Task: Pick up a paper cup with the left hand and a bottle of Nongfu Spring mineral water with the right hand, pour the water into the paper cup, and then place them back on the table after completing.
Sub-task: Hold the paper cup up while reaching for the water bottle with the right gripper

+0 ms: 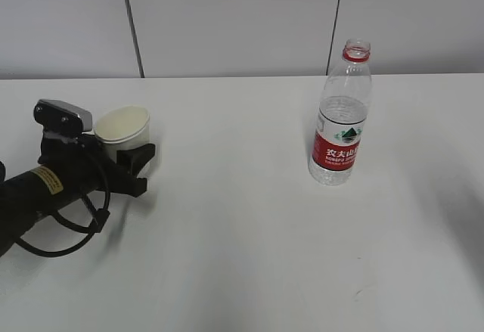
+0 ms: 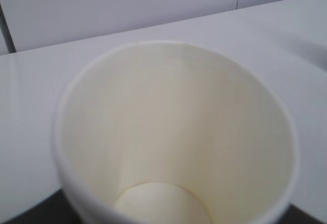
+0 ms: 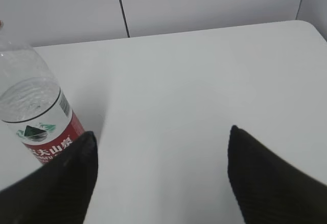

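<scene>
A white paper cup stands at the left of the table, empty and open at the top. It fills the left wrist view. My left hand's gripper is around the cup's lower part, its black fingers pressed to both sides. The Nongfu Spring bottle stands upright at the right, uncapped, with a red label and clear water inside. My right gripper is open and empty, with the bottle just left of its left finger. The right hand is out of the exterior view.
A grey panelled wall runs behind the table's far edge. A faint shadow lies on the table at the right. The table's far right corner shows in the right wrist view.
</scene>
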Motion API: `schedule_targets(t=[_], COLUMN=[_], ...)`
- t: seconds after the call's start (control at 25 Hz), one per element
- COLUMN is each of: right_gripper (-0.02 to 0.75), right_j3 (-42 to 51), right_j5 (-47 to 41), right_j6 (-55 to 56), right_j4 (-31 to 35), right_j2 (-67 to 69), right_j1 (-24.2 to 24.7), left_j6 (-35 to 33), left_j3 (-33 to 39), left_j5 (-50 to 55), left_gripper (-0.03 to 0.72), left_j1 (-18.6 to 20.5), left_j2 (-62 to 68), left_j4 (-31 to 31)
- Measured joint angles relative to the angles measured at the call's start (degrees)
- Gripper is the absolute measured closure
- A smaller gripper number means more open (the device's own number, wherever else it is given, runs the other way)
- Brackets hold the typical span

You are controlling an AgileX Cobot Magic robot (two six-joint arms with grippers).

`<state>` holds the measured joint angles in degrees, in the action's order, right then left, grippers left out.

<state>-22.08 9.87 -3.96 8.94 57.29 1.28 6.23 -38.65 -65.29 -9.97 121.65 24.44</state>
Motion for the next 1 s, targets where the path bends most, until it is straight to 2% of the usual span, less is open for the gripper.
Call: schedule_targets(t=[0.08,0.16,0.28,0.44,0.56,0.88,1.0], right_gripper=[0.151,0.151,0.151,0.151,0.151,0.151,0.151], right_j3=[0.0,0.0,0.0,0.0,-0.1,-0.7,-1.8], right_j5=[2.5,5.3,11.1,19.1,25.4,42.0,45.4], right_j6=[2.7,6.8,15.1,21.4,22.5,22.8,22.8], right_j4=[-2.2,-7.1,-19.5,-29.9,-33.4,-35.9,-36.9], right_j2=[2.6,4.8,8.3,13.4,18.5,33.2,37.3], right_j1=[0.0,0.0,0.0,0.0,0.0,0.0,0.0], left_j6=[0.0,0.0,0.0,0.0,0.0,0.0,0.0], left_j3=[0.0,0.0,0.0,0.0,0.0,0.0,0.0], left_j5=[-0.1,0.0,0.0,0.0,0.0,0.0,0.0], left_gripper=[0.323,0.324,0.323,0.323,0.323,0.323,0.325], left_j1=[0.0,0.0,0.0,0.0,0.0,0.0,0.0], left_j2=[-0.3,-0.3,-0.3,-0.3,-0.3,-0.3,-0.3], left_j4=[0.0,0.0,0.0,0.0,0.0,-0.2,-0.3])
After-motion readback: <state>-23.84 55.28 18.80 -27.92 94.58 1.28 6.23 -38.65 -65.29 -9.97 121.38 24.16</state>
